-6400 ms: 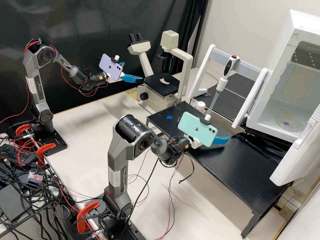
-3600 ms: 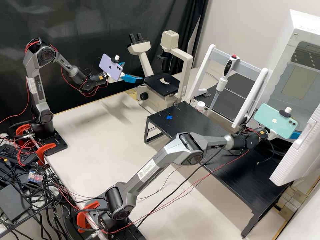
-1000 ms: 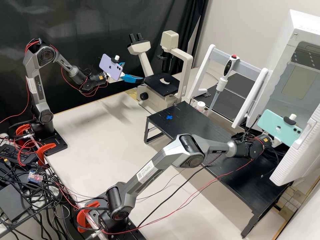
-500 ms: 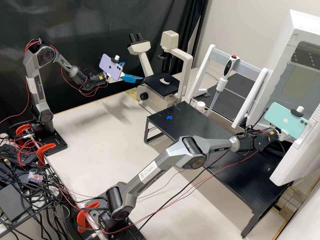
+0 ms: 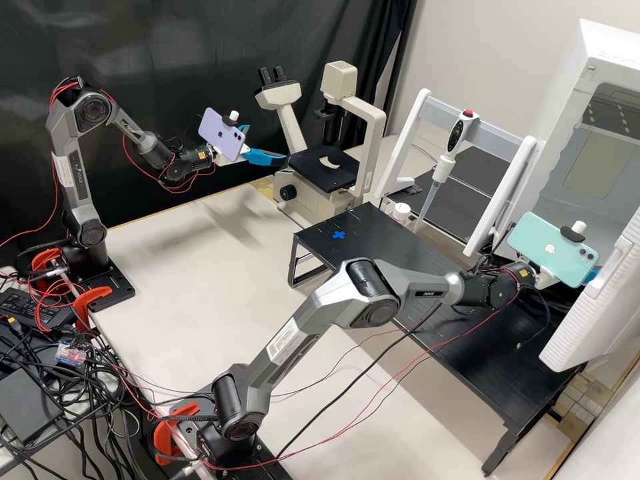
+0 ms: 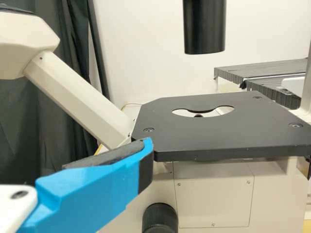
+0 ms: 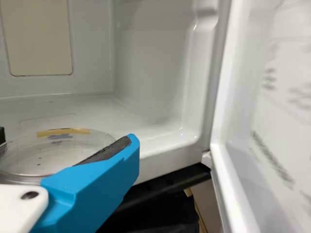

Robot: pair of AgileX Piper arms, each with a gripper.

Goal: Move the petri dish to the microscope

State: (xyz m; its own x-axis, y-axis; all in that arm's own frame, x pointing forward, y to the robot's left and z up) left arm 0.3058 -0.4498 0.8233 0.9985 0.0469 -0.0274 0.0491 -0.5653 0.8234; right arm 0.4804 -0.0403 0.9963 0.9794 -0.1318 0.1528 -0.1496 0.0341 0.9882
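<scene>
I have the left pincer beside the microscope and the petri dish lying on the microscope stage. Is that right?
Not quite: the petri dish isn't on the microscope stage. The right wrist view shows it between the fingers of the right pincer, at the white chamber. The left pincer is beside the microscope, as you say.

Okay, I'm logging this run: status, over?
Right gripper closed on petri dish at cabinet. Left gripper open beside microscope. Open cabinet door close alongside right gripper.
</scene>
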